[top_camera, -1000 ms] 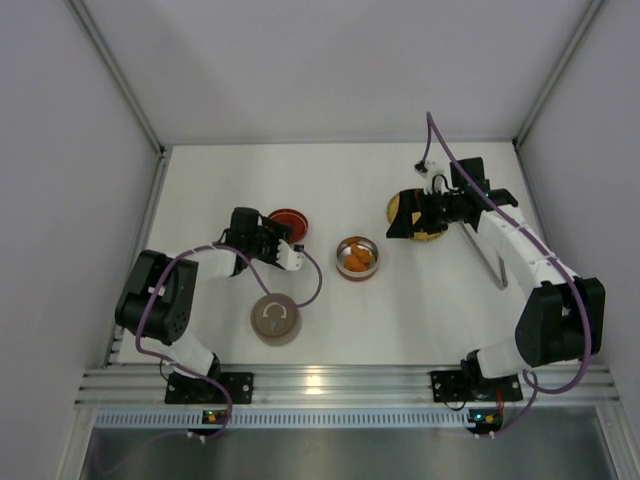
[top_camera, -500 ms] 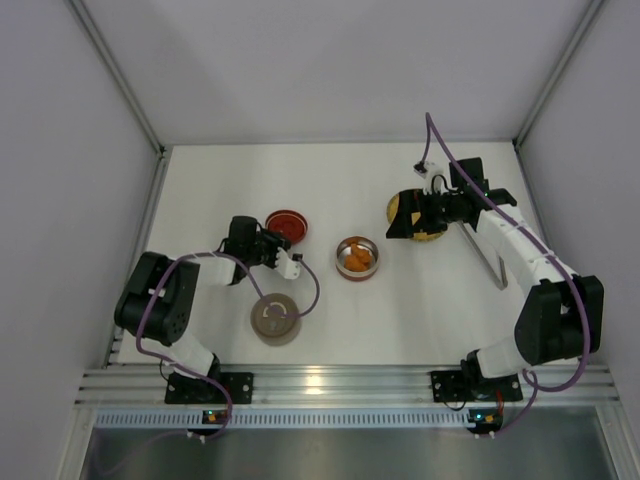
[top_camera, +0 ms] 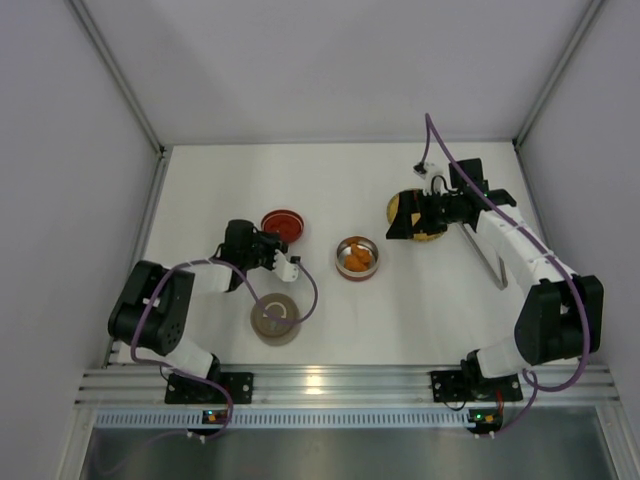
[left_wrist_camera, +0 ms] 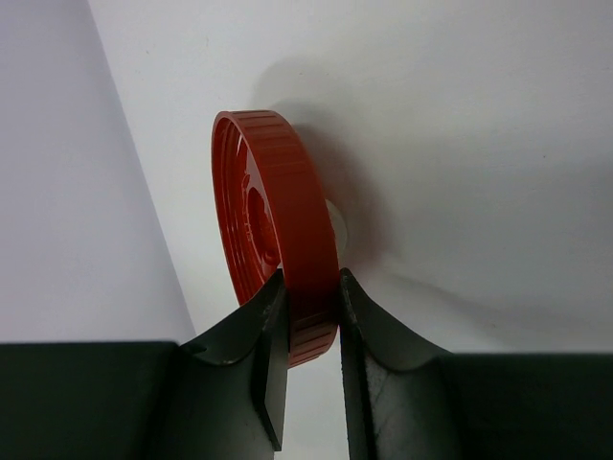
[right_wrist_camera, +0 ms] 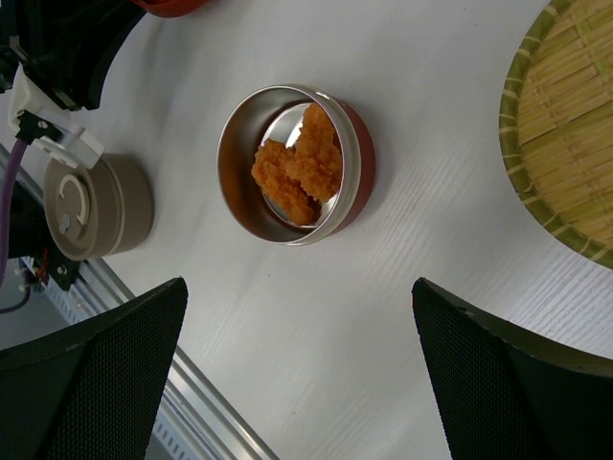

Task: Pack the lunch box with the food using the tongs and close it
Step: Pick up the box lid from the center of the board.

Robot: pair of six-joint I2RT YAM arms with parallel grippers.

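Observation:
The lunch box (top_camera: 357, 257) is a round steel tin with a red outside, standing open mid-table with orange food chunks (right_wrist_camera: 297, 163) inside. Its red lid (top_camera: 283, 222) lies to the left, and my left gripper (left_wrist_camera: 313, 316) is shut on the lid's (left_wrist_camera: 278, 220) ribbed edge. My right gripper (top_camera: 402, 222) hangs open over the yellow plate (top_camera: 396, 207), its jaws wide apart and empty (right_wrist_camera: 299, 287), looking down at the tin (right_wrist_camera: 287, 168). The silver tongs (top_camera: 488, 262) lie on the table under the right forearm, partly hidden.
A closed beige round container (top_camera: 275, 319) stands near the left arm's cable, also in the right wrist view (right_wrist_camera: 96, 206). The woven plate (right_wrist_camera: 565, 125) shows no food on the part in view. Grey walls enclose the table on three sides.
My left gripper has closed onto the red lid's edge, and its wrist has drawn slightly left. The right arm, tin and tongs have not moved.

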